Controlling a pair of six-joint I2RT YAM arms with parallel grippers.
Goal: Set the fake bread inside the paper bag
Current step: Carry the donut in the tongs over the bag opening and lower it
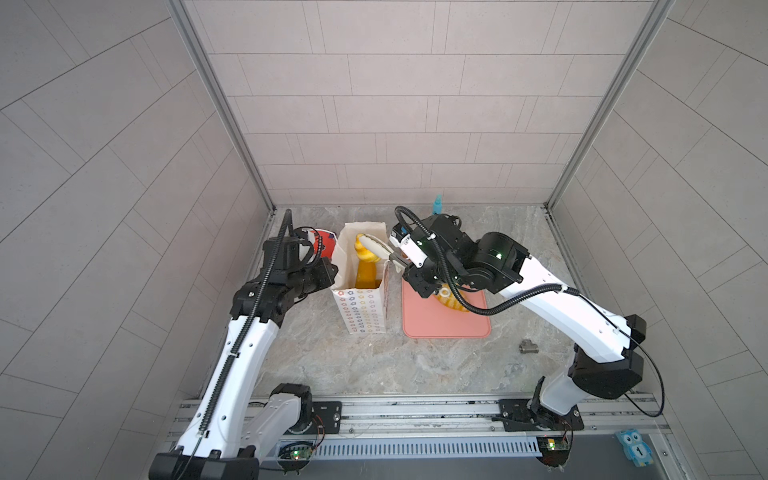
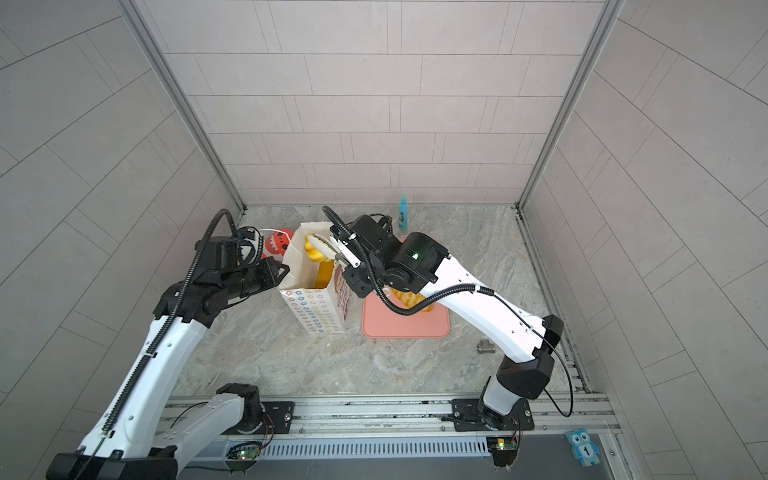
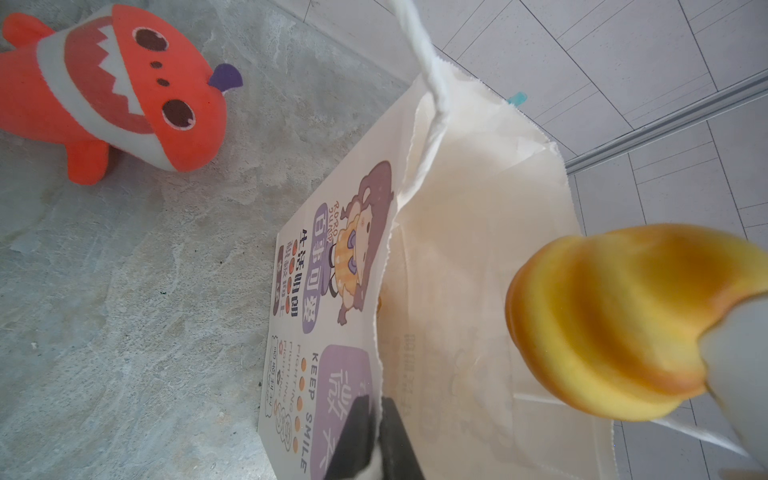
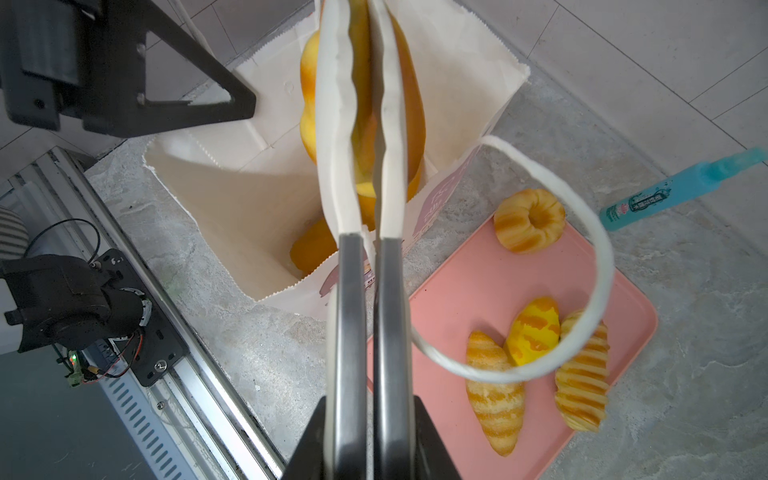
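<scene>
The white paper bag stands upright and open at mid-table. My left gripper is shut on its rim. My right gripper is shut on metal tongs. Their white tips pinch a ridged golden bread over the bag's mouth. An orange loaf lies inside the bag. A fluted ring, an oval bun and two striped rolls lie on the pink tray.
A red-orange shark toy lies behind the bag's left side. A blue bottle stands at the back wall. A metal fitting sits right of the tray. The bag's cord handle loops over the tray.
</scene>
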